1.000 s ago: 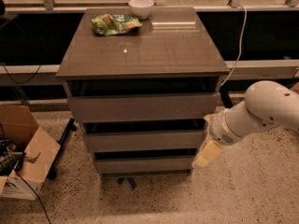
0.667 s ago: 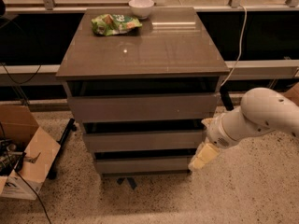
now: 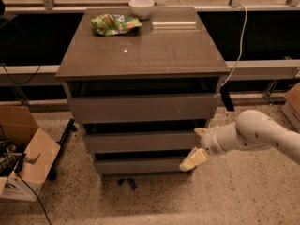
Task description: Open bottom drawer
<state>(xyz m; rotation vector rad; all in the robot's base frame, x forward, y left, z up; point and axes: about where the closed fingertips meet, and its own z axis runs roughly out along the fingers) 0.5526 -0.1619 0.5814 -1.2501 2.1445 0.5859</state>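
Observation:
The cabinet [image 3: 140,55] has three grey-brown handleless drawer fronts. The bottom drawer [image 3: 140,166] is the lowest and narrowest-looking front, with a dark gap above it. My gripper [image 3: 197,146] is on a white arm coming from the right. It sits at the cabinet's front right side, level with the middle and bottom drawers. Its cream fingers are spread open. The lower finger [image 3: 193,160] lies against the right end of the bottom drawer front. The upper finger [image 3: 201,132] is by the right end of the middle drawer [image 3: 140,142]. It holds nothing.
A green snack bag [image 3: 114,24] and a white bowl [image 3: 141,6] sit on the cabinet top. An open cardboard box [image 3: 23,151] stands on the floor at the left. A white cable [image 3: 240,36] hangs at the right. Another box [image 3: 293,104] shows at the right edge.
My arm has moved left and a little lower, bringing the gripper closer to the right end of the bottom drawer front. The drawers have not moved.

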